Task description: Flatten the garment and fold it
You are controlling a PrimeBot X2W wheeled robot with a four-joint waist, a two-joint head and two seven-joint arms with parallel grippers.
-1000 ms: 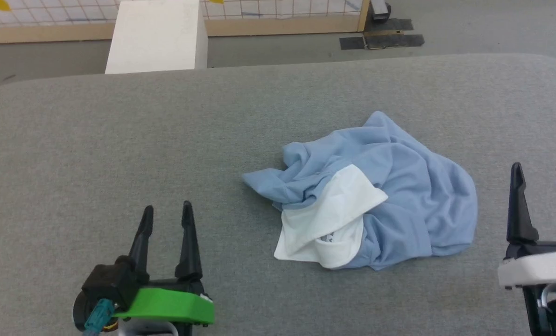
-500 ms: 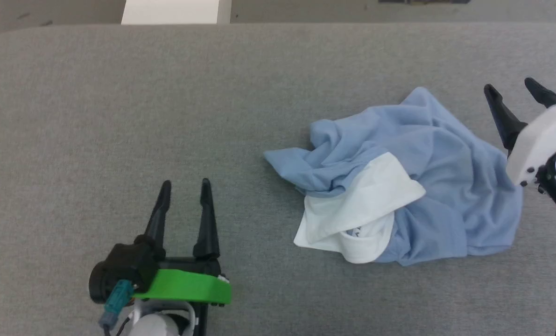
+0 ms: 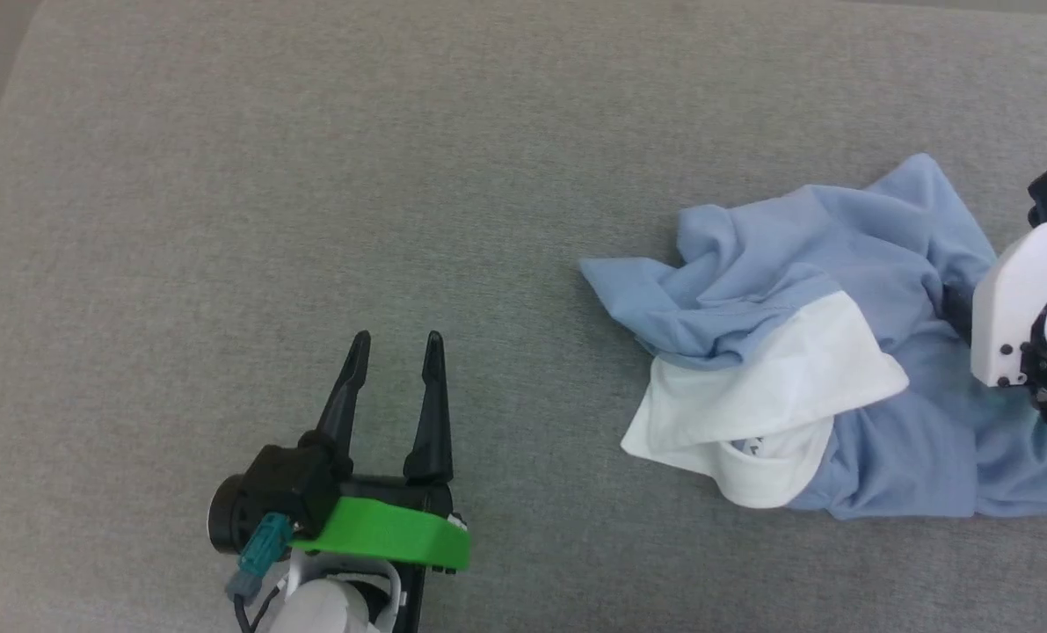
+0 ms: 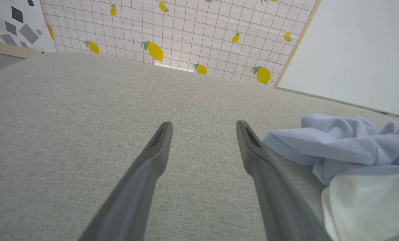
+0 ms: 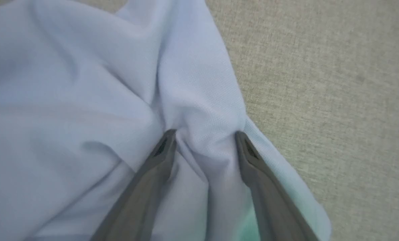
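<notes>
here white cloth [image 3: 769, 396] seemingly lies over the crumpled garment [image 3: 839, 255].

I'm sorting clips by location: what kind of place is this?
Likely a staged robot test area, not a home: a grey fabric-covered table, a lemon-print grid backdrop and a plain white panel beside it.

The garment [image 3: 848, 255], a light blue T-shirt, lies crumpled in a loose heap at the right of the head view, flat on the grey surface [image 3: 312, 176]. Its folds bunch thickly at the upper left, with one flap pointing left. A white cloth [image 3: 769, 387] overlaps its lower left part. In the right wrist view, the blue fabric near its edge is puckered into a raised ridge.
</notes>
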